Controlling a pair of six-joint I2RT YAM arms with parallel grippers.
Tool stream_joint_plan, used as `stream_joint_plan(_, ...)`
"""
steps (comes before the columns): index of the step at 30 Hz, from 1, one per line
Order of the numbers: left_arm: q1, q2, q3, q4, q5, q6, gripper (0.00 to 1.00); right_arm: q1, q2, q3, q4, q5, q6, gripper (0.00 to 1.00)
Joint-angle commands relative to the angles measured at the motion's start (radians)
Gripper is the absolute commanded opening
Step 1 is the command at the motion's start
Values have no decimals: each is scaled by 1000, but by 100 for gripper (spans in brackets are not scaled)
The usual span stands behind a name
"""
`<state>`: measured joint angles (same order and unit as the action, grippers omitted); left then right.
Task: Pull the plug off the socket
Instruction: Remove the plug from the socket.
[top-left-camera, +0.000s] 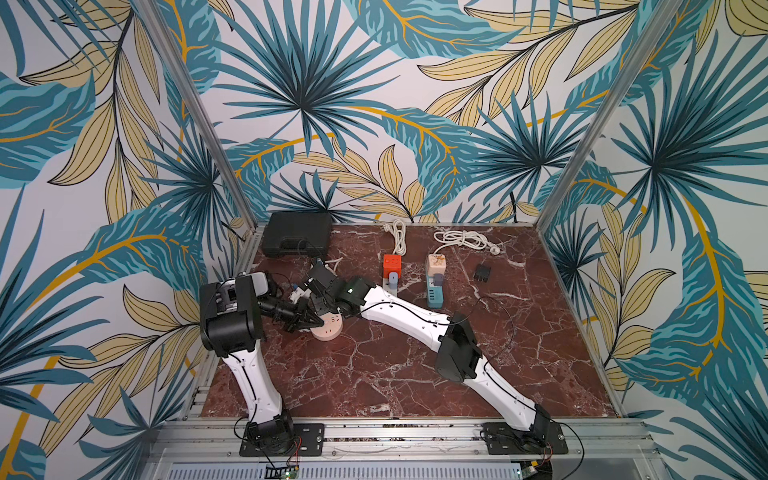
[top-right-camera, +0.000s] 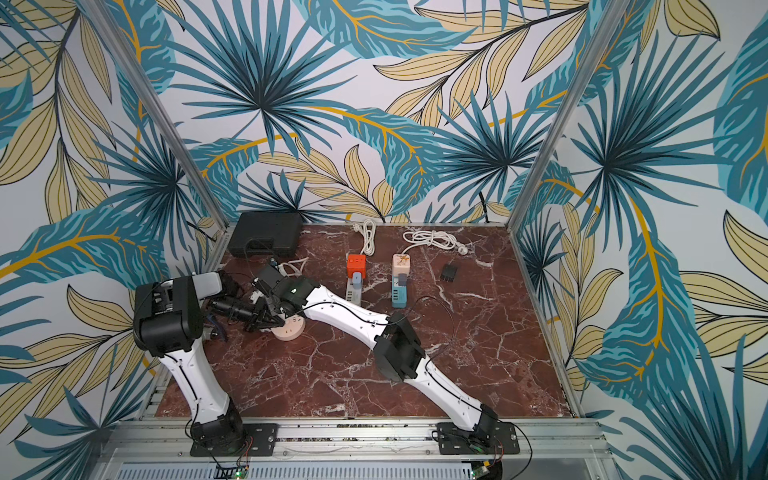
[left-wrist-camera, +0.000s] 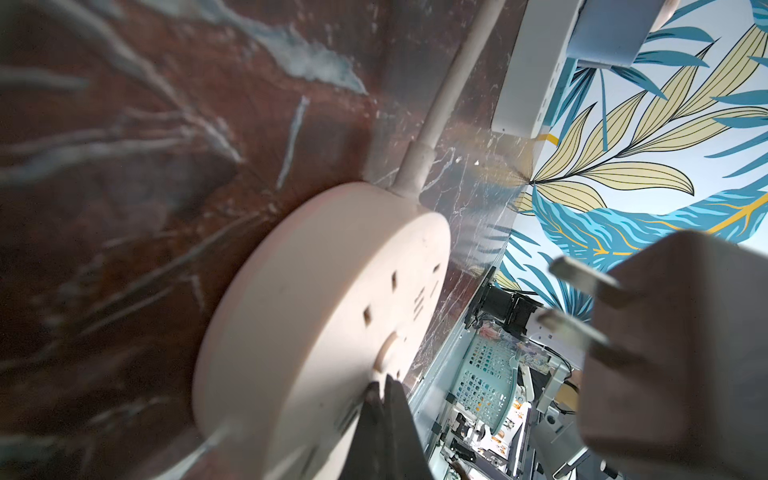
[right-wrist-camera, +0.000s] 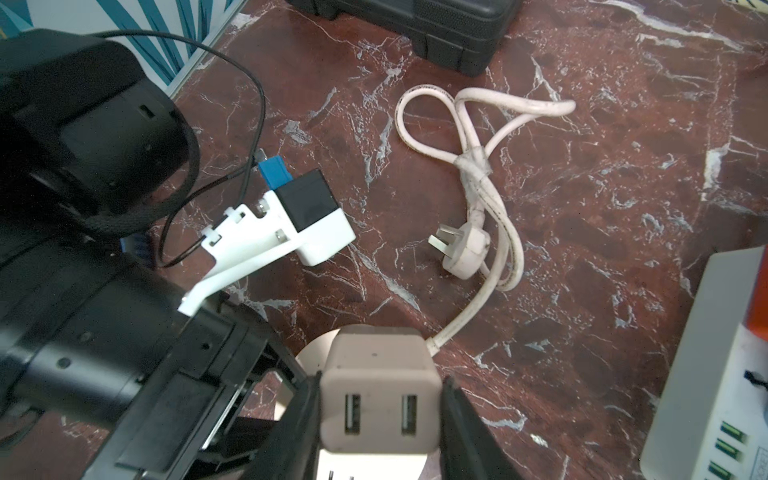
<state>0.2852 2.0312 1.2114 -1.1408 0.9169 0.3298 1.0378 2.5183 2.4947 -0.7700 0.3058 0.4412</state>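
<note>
Counter (top-left-camera: 374, 374): red marble. Both of my arms reach in over its left side, and that is where the whole job sits.
Socket (top-left-camera: 330, 328): a round pink disc lying flat on the counter, with its white cord (right-wrist-camera: 469, 316) trailing away to a loose bundle. In the left wrist view the slots on its face are empty — nothing is plugged into it.
Plug (right-wrist-camera: 380, 399): a pale square block with two USB ports, held above the socket and not seated in it. I judge the pull itself done.
Right pincer (right-wrist-camera: 380, 415): clamped on the plug, with one black finger on each side of the block. This arm carries it.
Left pincer (left-wrist-camera: 386, 415): closed on nothing. Its tip is set down on the top face of the socket near the middle, which I read as pinning the disc so it cannot lift with the plug.
Prongs (left-wrist-camera: 582, 282): two flat metal blades, fully bared and apart from the socket face, with open air between them — my clearest sign of separation.
Remaining, by my reckoning: carry the plug off to a bare spot on the counter, let it go, and lift the left pincer off the socket. None of that has begun.
</note>
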Motion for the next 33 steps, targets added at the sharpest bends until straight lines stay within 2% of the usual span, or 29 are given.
stream_joint_plan(1, 12, 16, -8, 93, -109, 38, 0, -24, -95, -25, -16, -88, 41, 0)
stream_joint_plan(8, 12, -79, 31, -43, 32, 178, 0, -96, -203, -97, -66, -341, 105, 0)
stream_joint_plan(13, 12, -190, 56, -141, 77, 258, 3, -137, -313, -228, -49, -453, 110, 0)
stream_joint_plan(21, 11, -383, 54, -223, 87, 275, 27, -198, -475, -436, 50, -664, 126, 0)
stream_joint_plan(24, 11, -434, 38, -221, 80, 256, 40, -219, -536, -515, 91, -720, 119, 0)
stream_joint_plan(33, 11, -494, -34, -142, 64, 209, 59, -345, -713, -845, 331, -948, 210, 0)
